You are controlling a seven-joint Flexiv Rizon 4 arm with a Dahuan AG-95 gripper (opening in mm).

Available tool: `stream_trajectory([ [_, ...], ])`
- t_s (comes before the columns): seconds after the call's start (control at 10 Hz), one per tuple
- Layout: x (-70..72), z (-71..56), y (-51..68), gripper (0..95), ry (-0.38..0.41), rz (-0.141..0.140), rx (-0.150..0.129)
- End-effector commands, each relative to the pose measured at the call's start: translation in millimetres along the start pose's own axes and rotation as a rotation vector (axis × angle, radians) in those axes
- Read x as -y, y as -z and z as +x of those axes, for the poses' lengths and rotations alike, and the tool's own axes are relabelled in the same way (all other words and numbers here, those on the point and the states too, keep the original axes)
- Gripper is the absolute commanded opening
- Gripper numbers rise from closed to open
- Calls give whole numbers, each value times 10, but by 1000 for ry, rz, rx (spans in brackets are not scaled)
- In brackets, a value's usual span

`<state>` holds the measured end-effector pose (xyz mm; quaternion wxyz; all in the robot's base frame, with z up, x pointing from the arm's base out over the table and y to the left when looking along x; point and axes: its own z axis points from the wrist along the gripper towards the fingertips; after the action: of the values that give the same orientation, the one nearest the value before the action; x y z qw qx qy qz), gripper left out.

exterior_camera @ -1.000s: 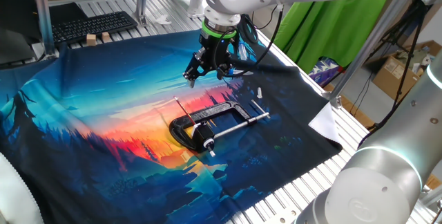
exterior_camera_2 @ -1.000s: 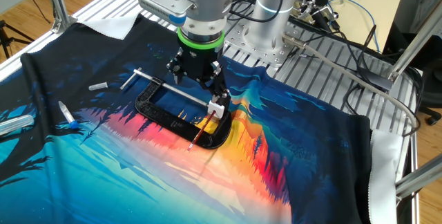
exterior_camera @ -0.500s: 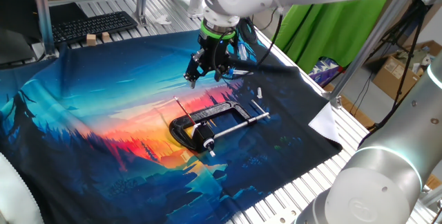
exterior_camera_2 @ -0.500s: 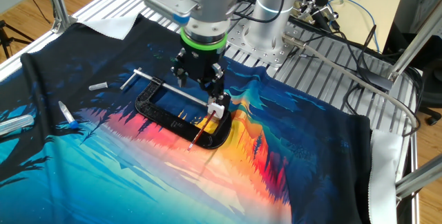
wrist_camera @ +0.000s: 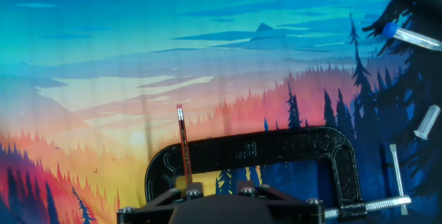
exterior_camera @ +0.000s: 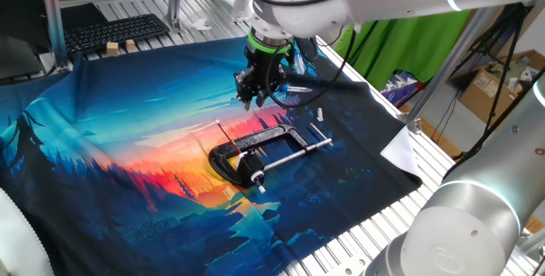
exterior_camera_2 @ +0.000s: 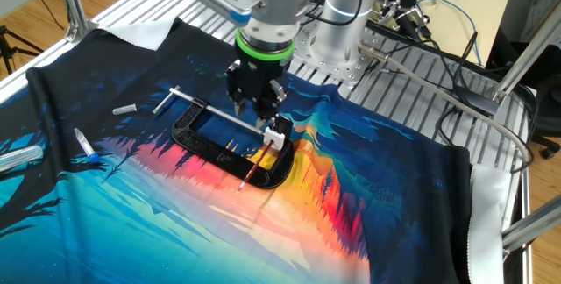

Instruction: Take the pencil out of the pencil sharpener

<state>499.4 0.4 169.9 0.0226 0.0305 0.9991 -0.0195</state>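
The pencil (exterior_camera_2: 255,166) is a thin reddish-dark stick lying on the printed cloth across the black C-clamp (exterior_camera_2: 206,140). One end sits in the small white pencil sharpener (exterior_camera_2: 275,138). In the hand view the pencil (wrist_camera: 183,148) runs from its eraser end down under the hand, and the sharpener is hidden there. It also shows in both fixed views (exterior_camera: 225,137) beside the clamp (exterior_camera: 255,142). My gripper (exterior_camera_2: 256,111) hangs above the clamp, just behind the sharpener, with its fingers apart and nothing in them. It also shows in both fixed views (exterior_camera: 256,99).
The clamp's shiny screw rod (wrist_camera: 373,205) sticks out to the right. A blue-capped tube (wrist_camera: 409,37) and a small white piece (wrist_camera: 427,122) lie on the cloth. A keyboard (exterior_camera: 115,31) and wood blocks (exterior_camera: 119,48) sit at the far edge. White paper (exterior_camera: 404,148) lies off the cloth.
My gripper has turned about its wrist and shifted slightly, staying above the clamp. The pencil, sharpener and clamp have not moved.
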Motion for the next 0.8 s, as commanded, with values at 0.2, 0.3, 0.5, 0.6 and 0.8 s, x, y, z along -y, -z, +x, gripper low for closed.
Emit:
stream_trajectory([
  [0.2, -7, 52, -19, 0, 2, -9, 2],
  [0.3, -11, 74, -29, 0, -1, -27, 1],
  [0.5, -13, 76, -29, 0, -11, -72, -3],
  [0.6, -13, 76, -29, 0, -12, -72, -4],
  [0.8, -13, 78, -29, 0, -6, -69, -5],
])
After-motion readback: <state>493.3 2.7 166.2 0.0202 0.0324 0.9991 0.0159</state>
